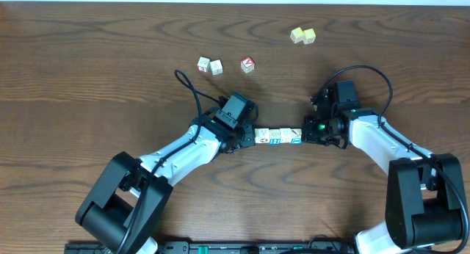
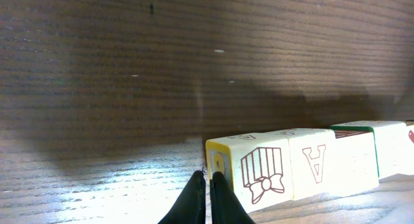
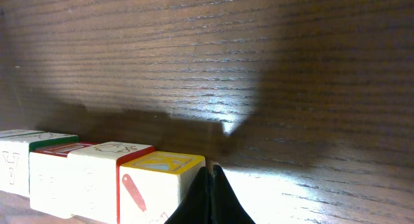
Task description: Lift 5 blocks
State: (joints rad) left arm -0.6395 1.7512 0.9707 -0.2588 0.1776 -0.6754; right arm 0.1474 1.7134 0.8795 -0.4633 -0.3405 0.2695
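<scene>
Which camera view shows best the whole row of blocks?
The overhead view: the row of blocks lies whole in it. The left wrist view sees it from the side at the gift-printed block, the far end cut off. The right wrist view does likewise from the yellow-topped block.

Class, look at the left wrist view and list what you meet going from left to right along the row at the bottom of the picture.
left pincer, shut → gift-box block → letter A block → plain-looking block → green-edged block → red-marked block, only a sliver at the frame's edge.
</scene>
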